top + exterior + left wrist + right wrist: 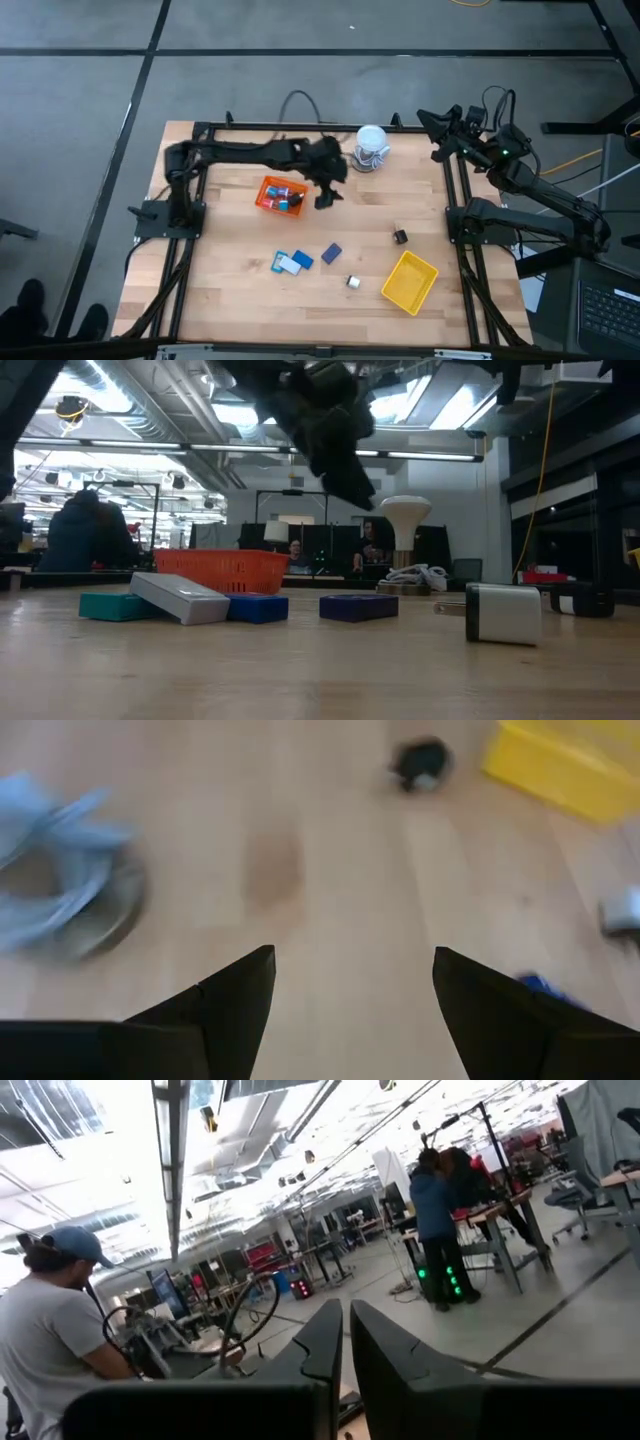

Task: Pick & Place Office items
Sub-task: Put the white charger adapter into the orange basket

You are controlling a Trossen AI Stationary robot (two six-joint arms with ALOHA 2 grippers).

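Office items are scattered on the tabletop: some lie in the orange mesh tray, a light blue block, a navy block, a white piece and a black clip lie loose. Left gripper is held just beside the orange tray, fingers spread, nothing grasped. Right gripper is parked off the tabletop's far right corner, fingers closed together. Yellow tray sits near right.

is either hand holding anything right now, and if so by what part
Nothing is held. The left hand hangs open over bare table beside the orange tray; the right hand is shut on nothing, parked off the table.
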